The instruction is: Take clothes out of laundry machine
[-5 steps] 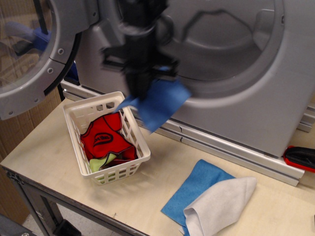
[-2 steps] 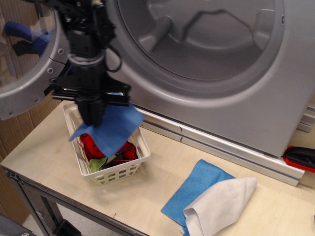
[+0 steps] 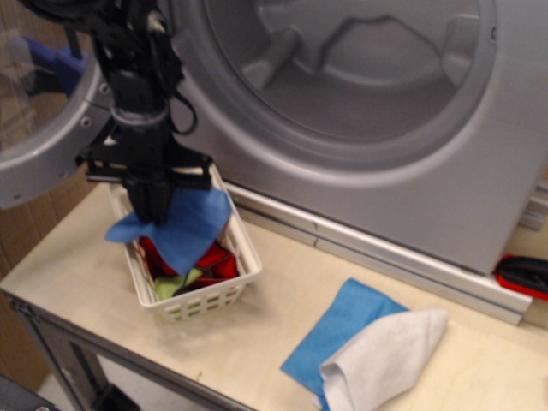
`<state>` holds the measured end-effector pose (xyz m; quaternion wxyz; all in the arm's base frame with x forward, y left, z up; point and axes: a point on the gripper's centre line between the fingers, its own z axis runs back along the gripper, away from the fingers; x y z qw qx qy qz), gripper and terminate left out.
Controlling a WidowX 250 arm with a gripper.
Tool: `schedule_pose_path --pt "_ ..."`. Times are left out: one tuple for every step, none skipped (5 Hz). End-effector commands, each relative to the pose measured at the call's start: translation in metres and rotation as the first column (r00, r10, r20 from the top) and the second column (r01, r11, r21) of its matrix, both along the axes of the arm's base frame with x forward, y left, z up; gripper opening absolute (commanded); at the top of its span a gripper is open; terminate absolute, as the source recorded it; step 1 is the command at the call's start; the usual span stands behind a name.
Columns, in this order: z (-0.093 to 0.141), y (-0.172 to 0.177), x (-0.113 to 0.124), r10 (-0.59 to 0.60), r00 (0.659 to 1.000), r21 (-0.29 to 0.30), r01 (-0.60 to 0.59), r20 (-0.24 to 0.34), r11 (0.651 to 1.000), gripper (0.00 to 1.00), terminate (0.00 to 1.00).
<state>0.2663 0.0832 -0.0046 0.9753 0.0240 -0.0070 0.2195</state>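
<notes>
Royal-blue and limp, the cloth (image 3: pixel 182 224) hangs from the black gripper (image 3: pixel 152 208), whose fingers are pinched on its upper edge. The thin fabric drapes in soft folds over the white basket (image 3: pixel 216 293), one corner spilling past the basket's left rim. The basket is rigid plastic with slotted lattice walls; inside it lie a crumpled red garment (image 3: pixel 211 259) and a scrap of yellow-green fabric (image 3: pixel 170 284). Behind stands the laundry machine (image 3: pixel 402 154), smooth silver-grey, with its wide round opening showing a ribbed grey drum (image 3: pixel 360 60). Its round, clear-windowed door (image 3: pixel 43 111) swings open at the left. On the pale wooden table (image 3: pixel 248 342), well apart from the basket, a flat sky-blue cloth (image 3: pixel 338 330) lies partly under a folded, fuzzy white cloth (image 3: pixel 381 360).
</notes>
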Motion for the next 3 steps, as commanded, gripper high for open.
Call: schedule_pose_path --pt "0.0057 -0.0135 0.0264 -0.041 0.991 0.013 0.039 0.124 0.999 0.0 0.0" --pt "0.0065 -0.0146 0.0216 -0.011 0.995 -0.005 0.012 0.102 1.0 1.0 0.0" --pt "0.0148 -0.0153 0.0184 0.05 0.995 -0.046 -0.046 0.083 0.998 1.0 0.0"
